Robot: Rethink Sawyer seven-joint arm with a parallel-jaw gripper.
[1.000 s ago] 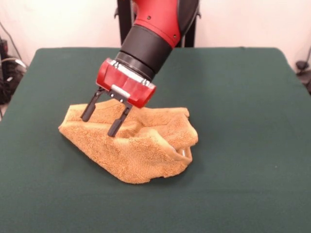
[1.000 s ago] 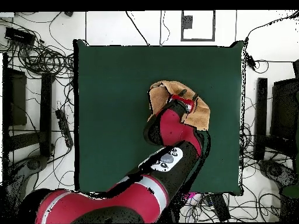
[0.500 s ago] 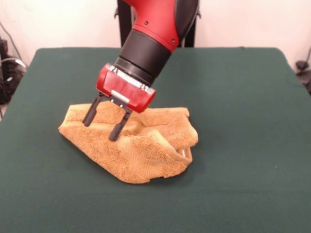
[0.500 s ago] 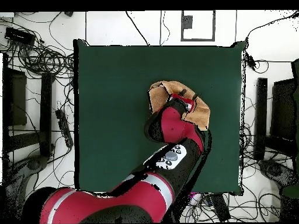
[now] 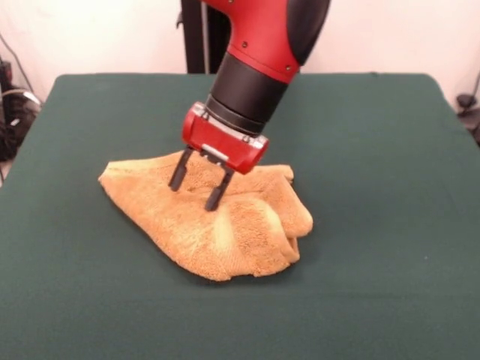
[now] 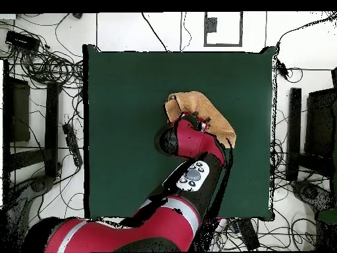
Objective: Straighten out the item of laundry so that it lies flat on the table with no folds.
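The orange-tan towel [image 5: 225,229] lies crumpled and folded over itself on the dark green table [image 5: 375,150], a little left of the middle in the front view. My gripper [image 5: 196,190] is open, tilted, with both dark fingers pressed down onto the towel's upper middle. Nothing is held between the fingers. In the overhead view the towel [image 6: 205,107] shows beyond the arm, which covers part of it, and the gripper [image 6: 199,122] is mostly hidden under the red wrist. The white label is hidden.
The table's edges are far from the towel on every side. Cables and dark equipment [image 6: 39,66] lie on the floor around the table. The pedestal [image 5: 201,34] stands at the table's far side.
My gripper has moved to the right in the front view, across the towel. The towel's raised fold has been pushed down and it lies flatter and more compact.
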